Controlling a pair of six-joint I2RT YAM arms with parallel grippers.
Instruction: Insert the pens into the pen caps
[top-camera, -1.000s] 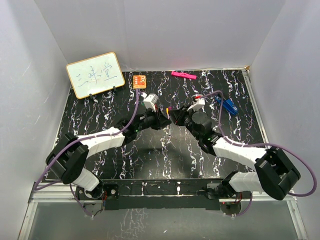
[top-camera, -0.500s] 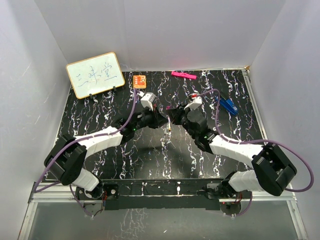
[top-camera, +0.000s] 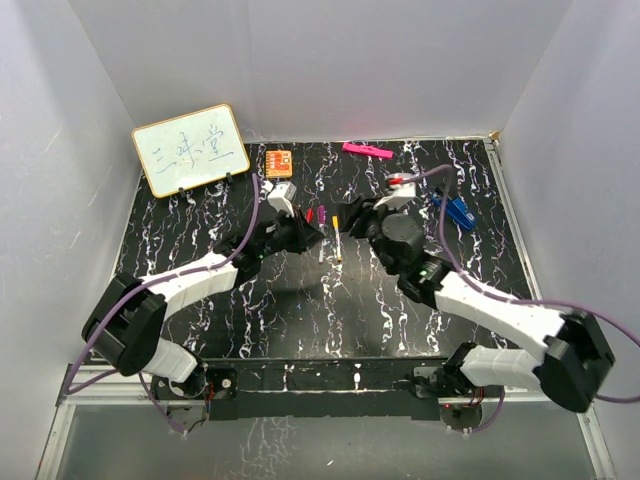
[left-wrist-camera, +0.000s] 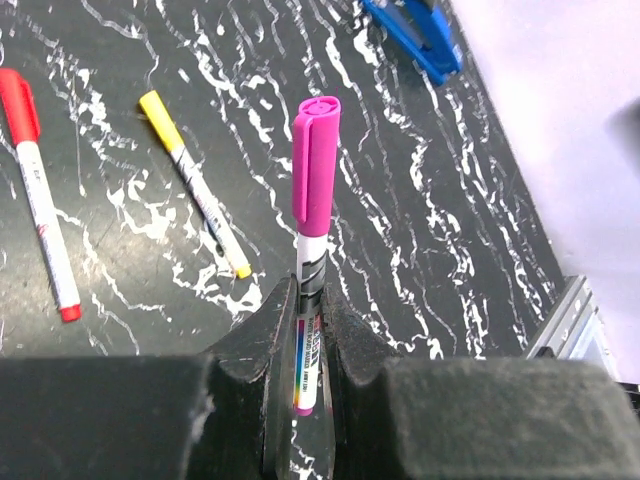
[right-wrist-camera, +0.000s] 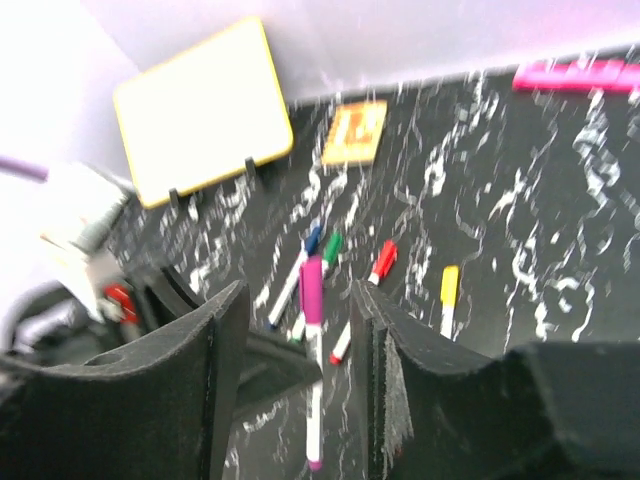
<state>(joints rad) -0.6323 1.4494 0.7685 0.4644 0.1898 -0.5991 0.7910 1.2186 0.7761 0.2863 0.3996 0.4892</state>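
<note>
Well, the left gripper is clamped tight on a white pen, whose magenta cap is already on and points out past the fingers. The right gripper faces it with its jaws apart, holding nothing. Beneath them a red-capped pen and a yellow-capped pen lie apart on the black, white-veined table. Farther back, a yellow-framed whiteboard, an orange block and a pink bar sit near the white walls.
</note>
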